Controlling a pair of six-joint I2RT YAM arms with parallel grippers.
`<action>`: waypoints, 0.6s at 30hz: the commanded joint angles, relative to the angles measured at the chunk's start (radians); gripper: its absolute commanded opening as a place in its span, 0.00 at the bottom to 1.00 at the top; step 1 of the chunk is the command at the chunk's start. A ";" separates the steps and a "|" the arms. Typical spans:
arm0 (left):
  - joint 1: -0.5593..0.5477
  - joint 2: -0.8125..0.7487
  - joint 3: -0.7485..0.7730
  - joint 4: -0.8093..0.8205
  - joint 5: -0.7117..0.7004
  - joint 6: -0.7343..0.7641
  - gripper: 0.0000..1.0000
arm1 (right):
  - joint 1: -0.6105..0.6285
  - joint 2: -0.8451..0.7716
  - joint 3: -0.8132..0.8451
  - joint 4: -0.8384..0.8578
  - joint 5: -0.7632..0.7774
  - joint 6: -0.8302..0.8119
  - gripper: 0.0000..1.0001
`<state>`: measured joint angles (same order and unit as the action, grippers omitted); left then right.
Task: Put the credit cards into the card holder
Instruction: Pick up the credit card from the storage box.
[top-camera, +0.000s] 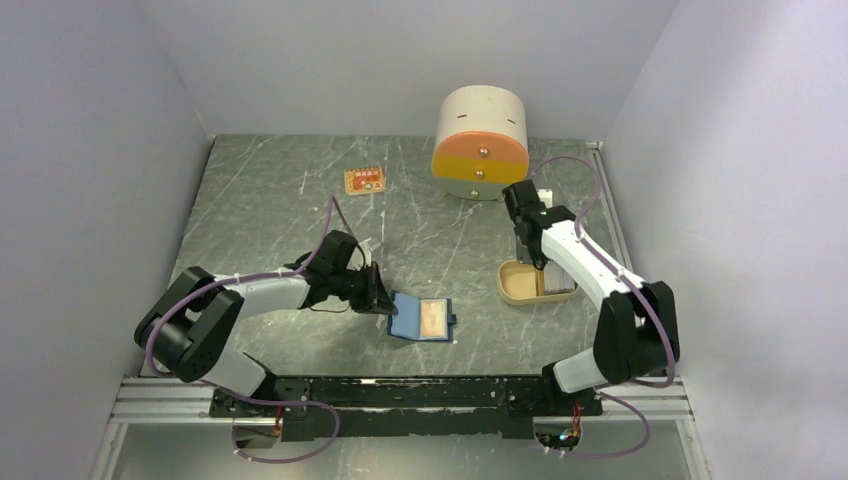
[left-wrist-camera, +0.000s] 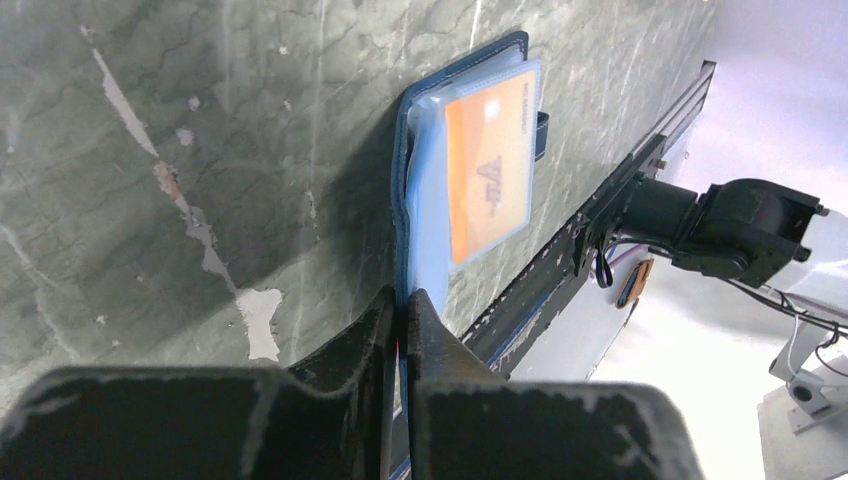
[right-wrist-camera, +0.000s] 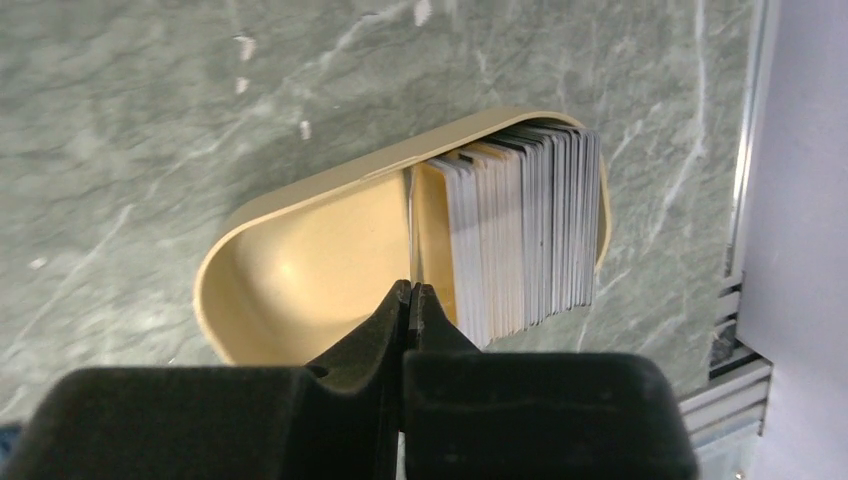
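Observation:
The navy card holder (top-camera: 422, 318) lies open on the table, near centre front, with one tan card (top-camera: 433, 317) in its pale blue sleeve. My left gripper (top-camera: 378, 292) is shut on the holder's left edge. In the left wrist view my left gripper (left-wrist-camera: 402, 305) pinches the blue cover of the holder (left-wrist-camera: 415, 150), and the card (left-wrist-camera: 490, 165) shows orange in the sleeve. My right gripper (top-camera: 539, 263) is over a tan tray (top-camera: 510, 290). In the right wrist view my right gripper (right-wrist-camera: 410, 292) is shut on one thin card (right-wrist-camera: 410, 225), seen edge-on. Several cards (right-wrist-camera: 525, 235) stand on edge in the tray (right-wrist-camera: 290, 270).
A cream-and-orange round drawer unit (top-camera: 482, 140) stands at the back, right of centre. A small orange tag (top-camera: 365, 181) lies at the back left. A metal rail (top-camera: 610, 215) runs along the table's right edge, close to the tray. The arms' mounting rail (top-camera: 400, 395) borders the front.

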<state>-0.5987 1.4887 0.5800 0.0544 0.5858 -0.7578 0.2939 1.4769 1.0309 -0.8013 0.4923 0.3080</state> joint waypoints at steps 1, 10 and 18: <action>0.003 -0.009 -0.015 0.008 -0.029 -0.029 0.09 | 0.022 -0.102 0.023 -0.029 -0.132 0.022 0.00; 0.008 -0.039 -0.051 0.105 -0.038 -0.135 0.09 | 0.033 -0.258 -0.029 0.091 -0.476 0.058 0.00; 0.007 -0.022 -0.089 0.134 -0.114 -0.173 0.09 | 0.134 -0.374 -0.262 0.451 -0.757 0.260 0.00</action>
<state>-0.5972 1.4631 0.5056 0.1505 0.5282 -0.9066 0.3779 1.1263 0.8570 -0.5762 -0.0776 0.4400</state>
